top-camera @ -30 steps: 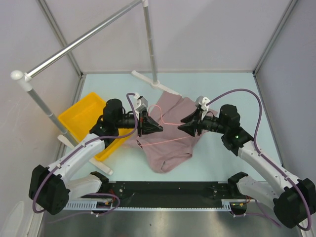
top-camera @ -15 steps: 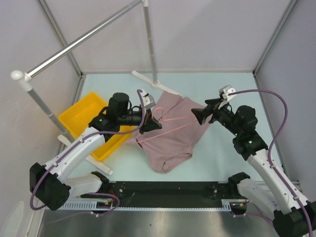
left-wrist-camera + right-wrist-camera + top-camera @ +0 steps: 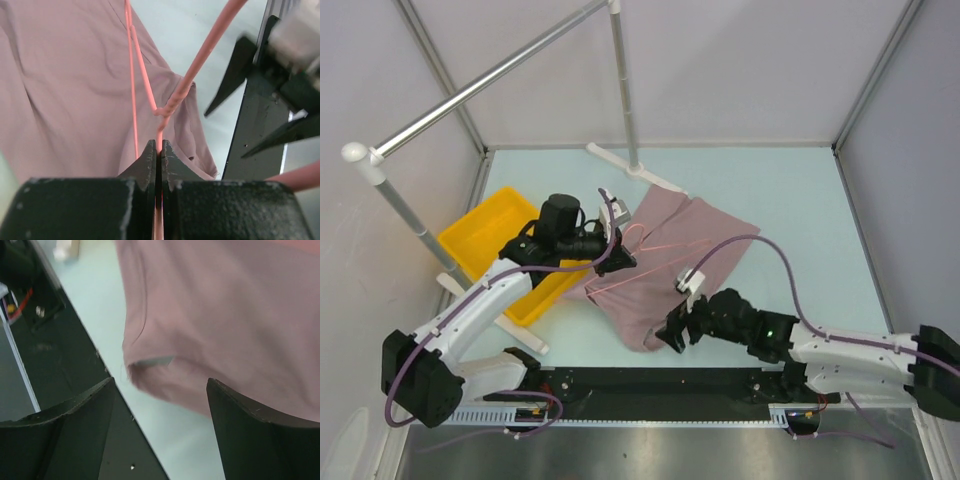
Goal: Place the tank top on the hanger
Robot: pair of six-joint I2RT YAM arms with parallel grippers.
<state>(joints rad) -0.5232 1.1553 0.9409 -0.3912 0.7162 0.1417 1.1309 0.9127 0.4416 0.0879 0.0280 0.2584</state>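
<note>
1. Looking down from the top external camera, the tank top lies rumpled on the pale green table between the two arms, just right of a yellow bin.
   - The hanger shows as thin pink wire lines crossing the far half of the fabric.
   - The left gripper sits at the left edge of the tank top with its jaws drawn together on the wire.
   - The right gripper is low at the near corner of the fabric, close to the black base rail. From this height I cannot tell whether it touches the cloth.
   - A grey rail on its stand runs across the far left.

2. The left wrist camera gives the clear view of the grip.
   - The two black fingers are pressed together with a single strand of hanger wire pinched between them, just short of the twist where the strands join.
   - Beyond the twist, one strand runs up to the right and two run up to the left over the tank top, which fills the left of the view.
   - The other arm's dark fingers are blurred at the right.

3. In the right wrist camera, the jaws stand wide apart and hold nothing.
   - The near corner of the tank top, with its folded hem, lies ahead of the gap between them.
   - Bare table shows below the fabric, and the black base rail runs along the left.
</note>
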